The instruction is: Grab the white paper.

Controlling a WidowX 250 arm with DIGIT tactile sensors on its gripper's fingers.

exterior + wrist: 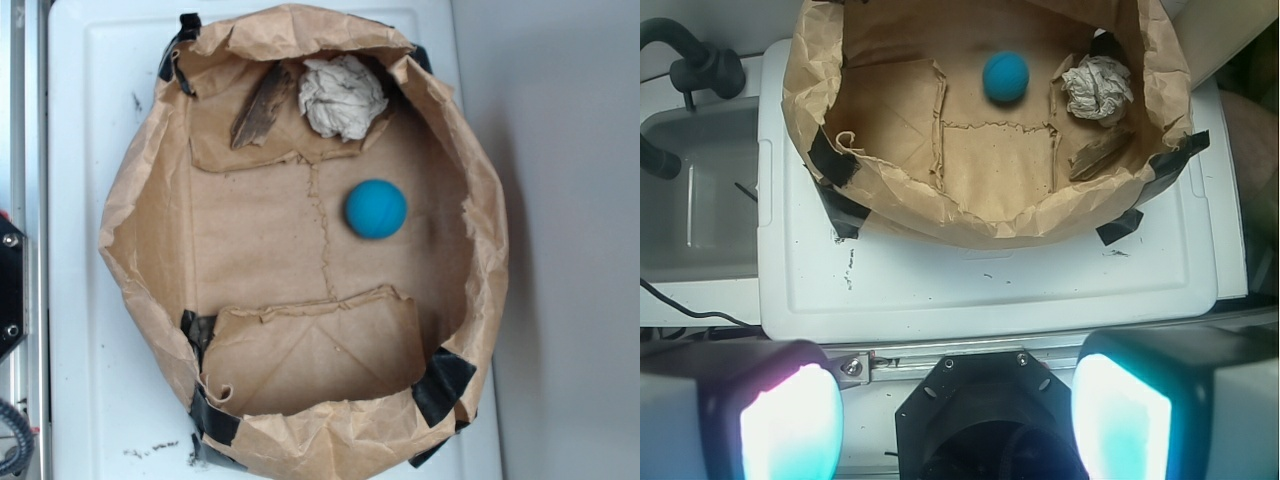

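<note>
Looking at it, we've barely started: hand (956, 415) spread wide, well short of the bag (880, 190), white paper (1097, 87) still untouched inside

Bag (470, 200) sat on lid (90, 400). Inside, exterior view: paper (343, 96) at top wall, wood piece (260, 108) just left of it, ball (376, 208) below paper, apart. Wrist view: gripper (955, 420) hung near lid's front edge, outside bag, w/ sink (695, 190) left of lid.
</note>
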